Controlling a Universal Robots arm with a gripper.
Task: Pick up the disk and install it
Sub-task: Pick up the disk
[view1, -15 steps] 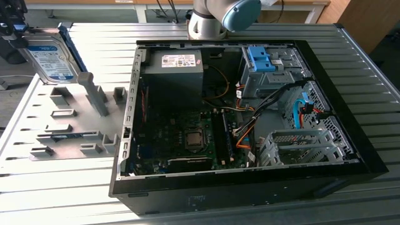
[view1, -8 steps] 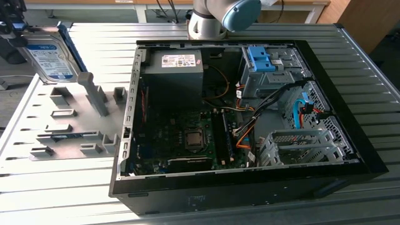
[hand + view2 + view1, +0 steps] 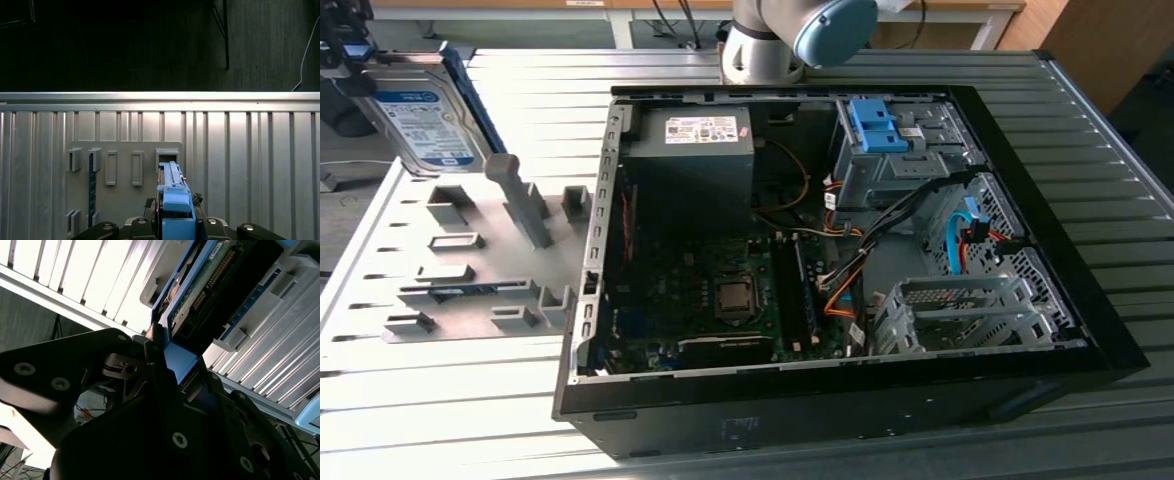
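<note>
- Computer case point(image 3: 1067, 340): black, side panel off, lying open on the tabletop.
- Power supply box point(image 3: 687, 170): dark grey with a small white sticker, inside the case.
- Circuit board point(image 3: 707, 300): square processor socket near its middle.
- Blue latch piece point(image 3: 877, 125): on the grey drive bay.
- Cables point(image 3: 914, 205): black, orange and blue.
- Grey holder plate point(image 3: 467, 270): upright slots, beside the case on the exterior view's left.
- Tabletop point(image 3: 454, 420): ribbed silver metal.
</note>
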